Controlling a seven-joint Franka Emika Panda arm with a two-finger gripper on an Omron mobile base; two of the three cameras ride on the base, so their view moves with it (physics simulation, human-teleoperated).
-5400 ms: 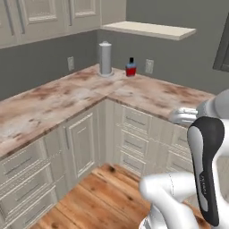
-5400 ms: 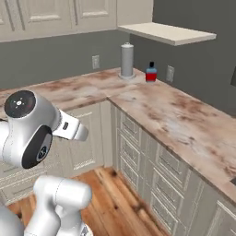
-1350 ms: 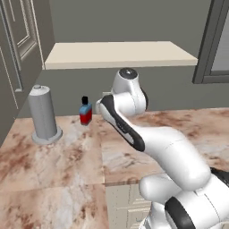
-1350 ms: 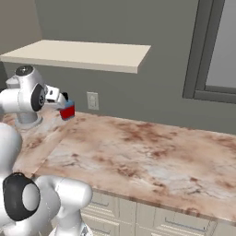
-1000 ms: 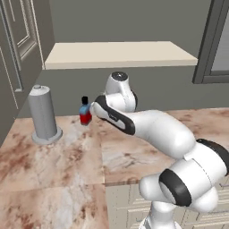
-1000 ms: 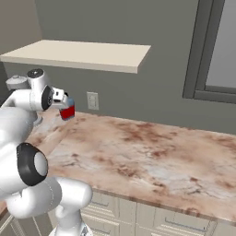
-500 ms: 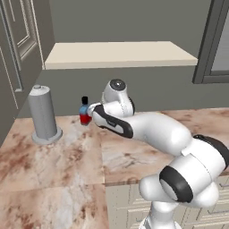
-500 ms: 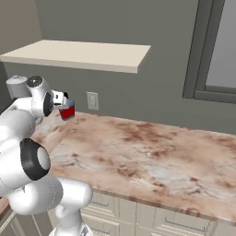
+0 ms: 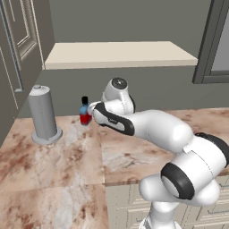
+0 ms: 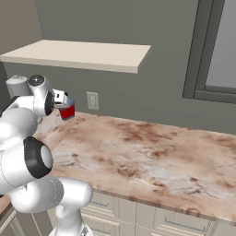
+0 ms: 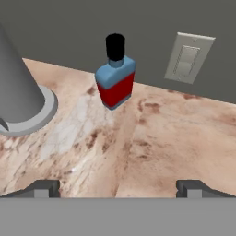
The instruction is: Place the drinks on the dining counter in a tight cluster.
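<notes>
- At the left end of the marbled worktop (image 9: 67,156), near its back edge, I see a tall grey cylinder (image 9: 43,114) upright on its round base; in my hand view its base (image 11: 25,108) lies at the left, on the stone.
- Just right of it, close to the back edge and the grey wall, stands the small red-and-blue container (image 9: 84,112), upright, dark top up; the hand view shows it (image 11: 115,78) resting on the worktop, clear of the cylinder's base.
- My gripper (image 11: 117,188) sits in front of the container, its two dark finger tips (image 11: 44,188) spread wide apart with nothing between them; the container stands beyond them, untouched.
- From the left base view, the white arm (image 9: 152,129) reaches left across the worktop, its hand right beside the container; from the right base view the container (image 10: 67,110) shows just past the hand.
- On the wall right of the container, a pale switch plate (image 11: 189,57) sits above the back edge; it also shows in the right base view (image 10: 92,100).
- Above, a cream shelf (image 9: 120,53) runs along the wall, and a dark window frame (image 10: 196,50) stands at the far right.
</notes>
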